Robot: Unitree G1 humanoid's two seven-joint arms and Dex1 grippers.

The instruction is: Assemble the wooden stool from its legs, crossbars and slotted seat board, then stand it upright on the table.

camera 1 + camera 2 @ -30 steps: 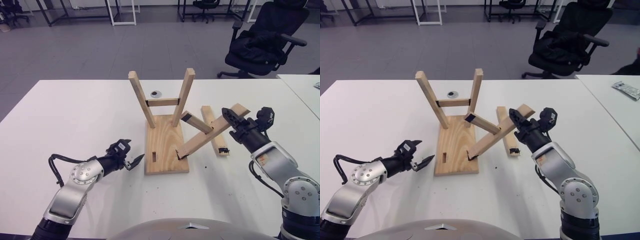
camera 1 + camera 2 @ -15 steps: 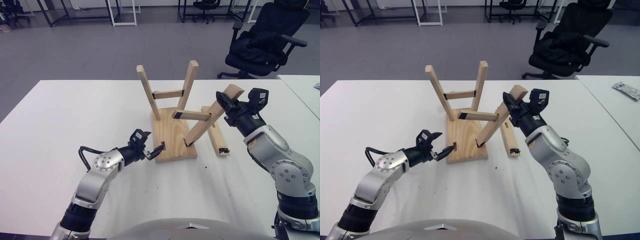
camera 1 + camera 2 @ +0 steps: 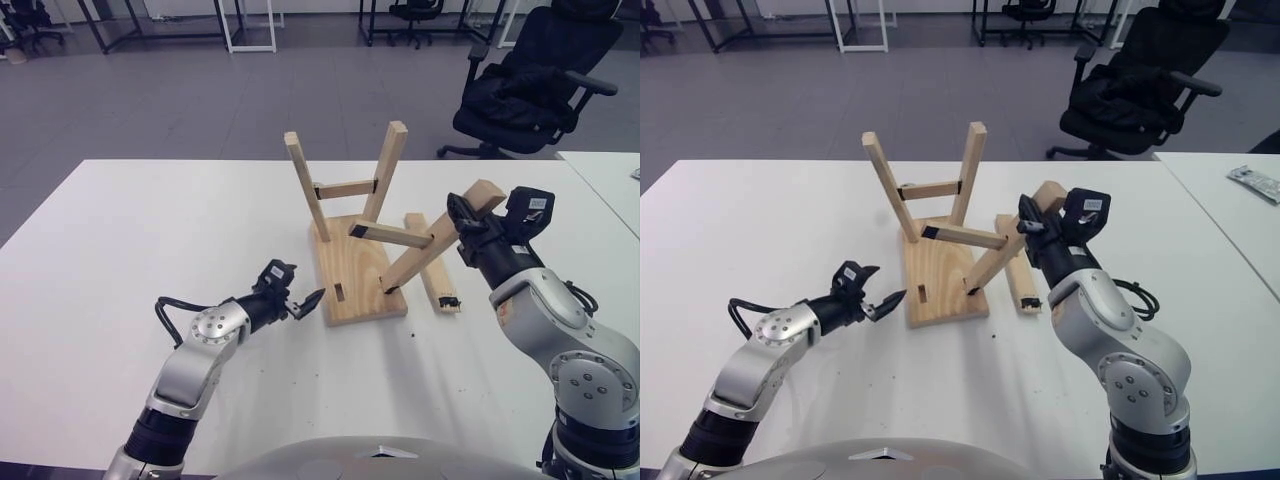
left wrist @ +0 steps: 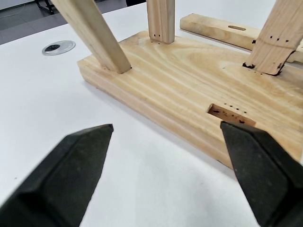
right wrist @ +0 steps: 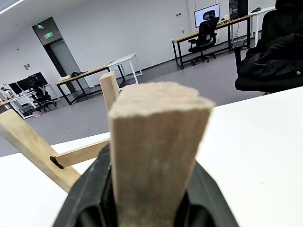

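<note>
The seat board lies flat on the white table with its underside up. Two legs stand in it, joined by a crossbar. My right gripper is shut on the top of a third leg, which leans with its foot at the board's near right slot. A second crossbar runs from it to the left, its far end free above the board. A fourth leg lies loose on the table beside the board. My left gripper is open just off the board's left edge, near an empty slot.
A cable grommet sits in the table behind the board. Small dark crumbs lie in front of the board. A black office chair stands beyond the table, and a second table is at the right.
My left gripper has come forward to the board's left edge. The board with its legs has slid right and turned. My right gripper has swung the third leg more upright.
</note>
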